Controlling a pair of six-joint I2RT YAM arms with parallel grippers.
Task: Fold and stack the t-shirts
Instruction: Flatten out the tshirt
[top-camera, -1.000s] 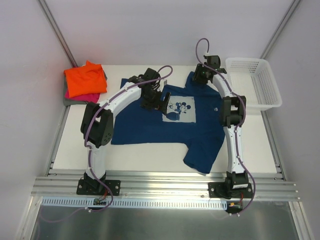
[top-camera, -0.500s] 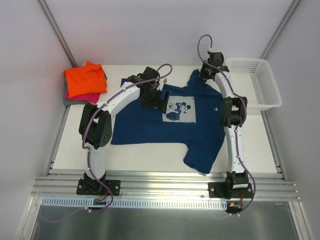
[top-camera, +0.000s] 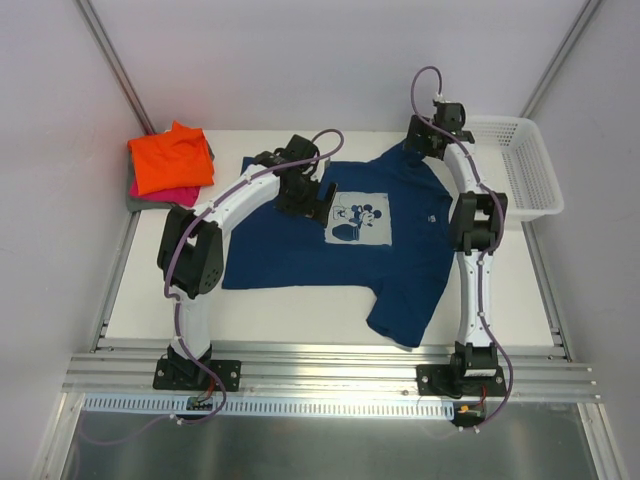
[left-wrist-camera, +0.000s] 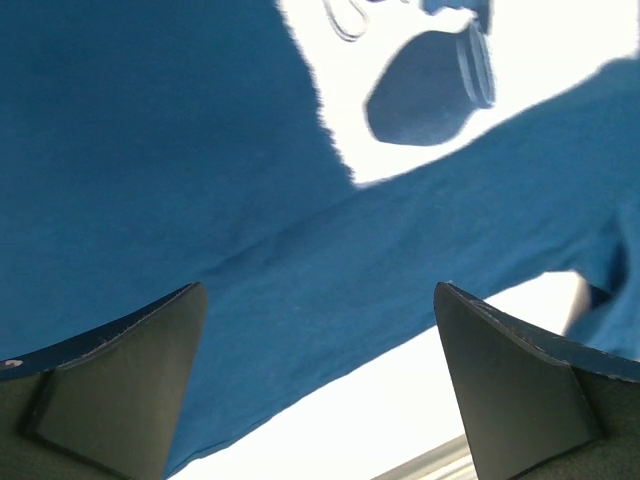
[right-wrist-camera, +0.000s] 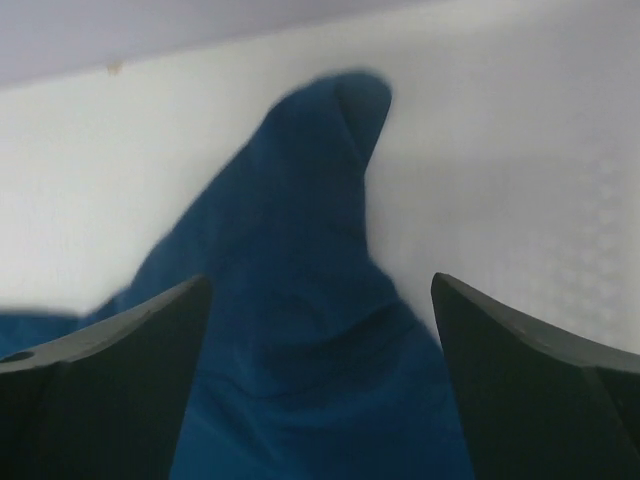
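- The right claw (right-wrist-camera: 320, 283) is wide open and holds nothing. It hangs over the pointy sleeve (right-wrist-camera: 310, 200) near the upper right of the top view. I think it is there so the sleeve can lie flat.
- The left claw (left-wrist-camera: 320, 290) is wide open too and holds nothing. It sits low over the middle of the shirt, just left of the print (top-camera: 357, 221).
- The navy t-shirt (top-camera: 300, 250) lies spread out, front up, in the middle of the top view on the white table (top-camera: 300, 320). One sleeve points to the lower right. It is not folded yet, so I think it is being smoothed first.
- The cloth looks soft and thin, with a few small wrinkles. The print is a pale square with a cartoon mouse.
- In the upper left sits a folded pile: the orange t-shirt (top-camera: 170, 160) on top, the pink t-shirt (top-camera: 150, 190) under it, and the grey t-shirt (top-camera: 135, 203) at the bottom. I think the blue one goes there when folded.
- The white basket (top-camera: 520, 170) in the upper right is hard plastic with many little holes.
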